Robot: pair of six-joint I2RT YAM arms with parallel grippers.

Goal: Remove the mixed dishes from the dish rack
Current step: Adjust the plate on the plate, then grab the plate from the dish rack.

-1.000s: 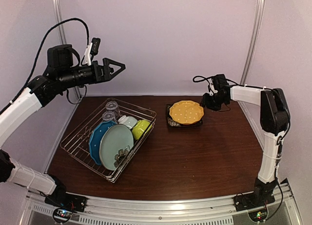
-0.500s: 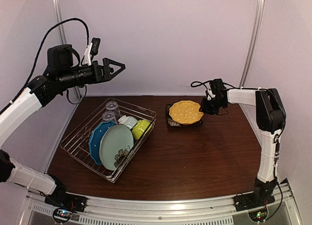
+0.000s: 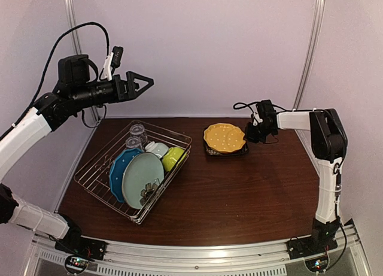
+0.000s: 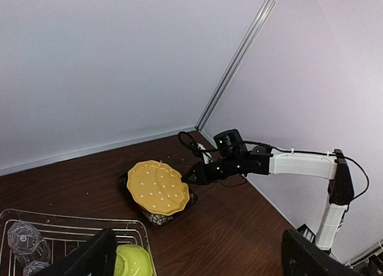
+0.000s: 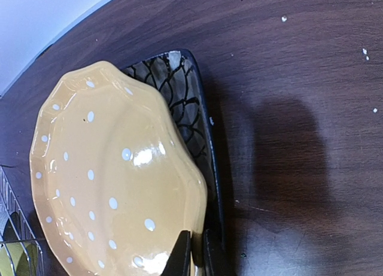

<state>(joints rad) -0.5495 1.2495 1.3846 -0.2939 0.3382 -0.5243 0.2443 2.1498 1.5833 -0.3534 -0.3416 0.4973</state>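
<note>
The orange-yellow dotted plate (image 3: 224,137) sits at about one o'clock on the table (image 3: 239,198), on top of the dark patterned plate (image 5: 179,90). That one is mostly covered, with only a strip of its black scale pattern showing along the three o'clock side. From the left wrist view the yellow plate looks tipped rather than lying flat, though I cannot tell how much of it rests on the plate below. Over at nine o'clock stands the dish rack (image 3: 99,156), set at a slant to the table edge. In it, the pale teal plate (image 3: 142,174) stands on edge and hides most of the blue dotted plate (image 3: 119,168) behind it. The mark near the teal plate's lower rim looks like a dark flower or leaf design. The lime-green bowl (image 3: 173,158) and the small pale bowl (image 3: 158,148) crowd together toward the rack's far side. The two clear glasses (image 3: 138,131) at the far corner are hard to separate from the wires. The left wrist view cuts off all but that corner of the rack. The right gripper (image 5: 196,240) reaches in from the three o'clock side. Its fingers are drawn nearly together, pinching the yellow plate's scalloped rim, one finger over the glaze and one outside it, above the dark plate. The bottom of its own view cuts both fingers off. The left gripper (image 3: 146,82) hangs high above the rack near eleven o'clock, spread wide and holding nothing.
</note>
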